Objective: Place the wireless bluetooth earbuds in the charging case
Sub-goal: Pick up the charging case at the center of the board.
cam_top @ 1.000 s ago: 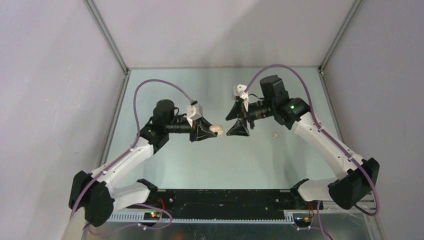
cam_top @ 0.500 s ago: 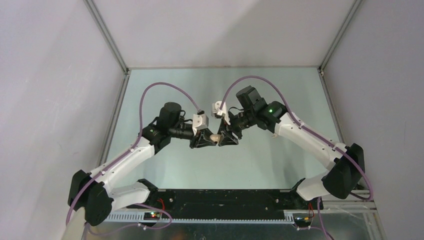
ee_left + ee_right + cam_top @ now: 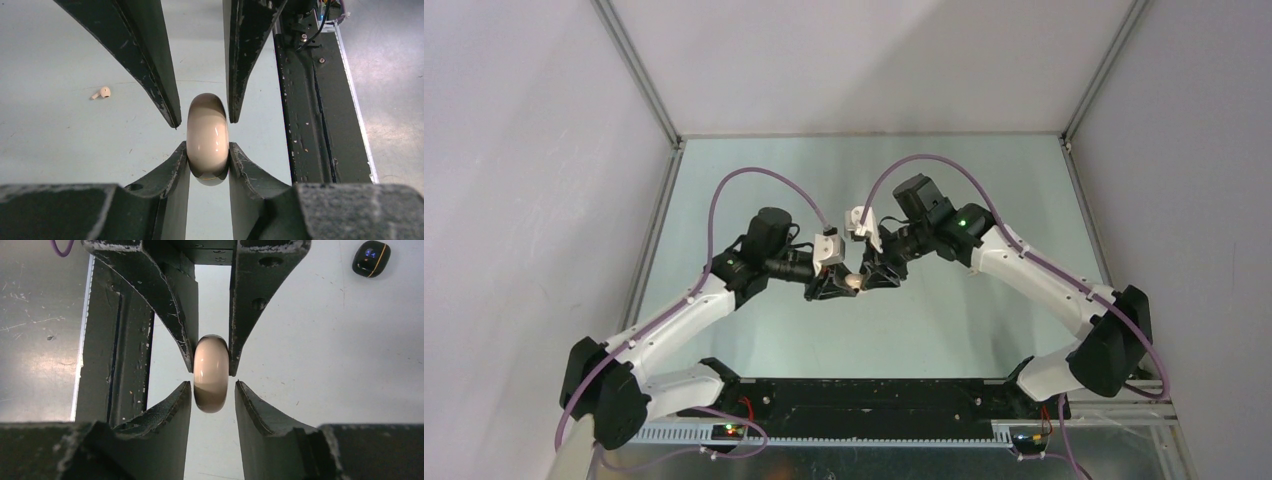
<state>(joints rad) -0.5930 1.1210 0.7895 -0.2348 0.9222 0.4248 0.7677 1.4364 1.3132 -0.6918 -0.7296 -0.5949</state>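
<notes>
A beige, rounded charging case [image 3: 207, 135] is pinched edge-on between my left gripper's [image 3: 207, 147] fingers and held above the table. It looks shut. My right gripper [image 3: 213, 385] faces the left one, its jaws open on either side of the same case [image 3: 211, 377] with narrow gaps. In the top view the two grippers, left [image 3: 844, 285] and right [image 3: 866, 275], meet at mid-table around the case [image 3: 853, 281]. One off-white earbud [image 3: 102, 92] lies on the table. The other earbuds are out of view.
A small black oval object with a gold line [image 3: 371, 258] lies on the table. The black base rail [image 3: 320, 100] runs along the near edge of the table. Grey enclosure walls stand at the sides and back.
My right arm has swung left to meet the left gripper, and its open jaws now straddle the case. My left gripper has moved slightly nearer, still holding the case.
</notes>
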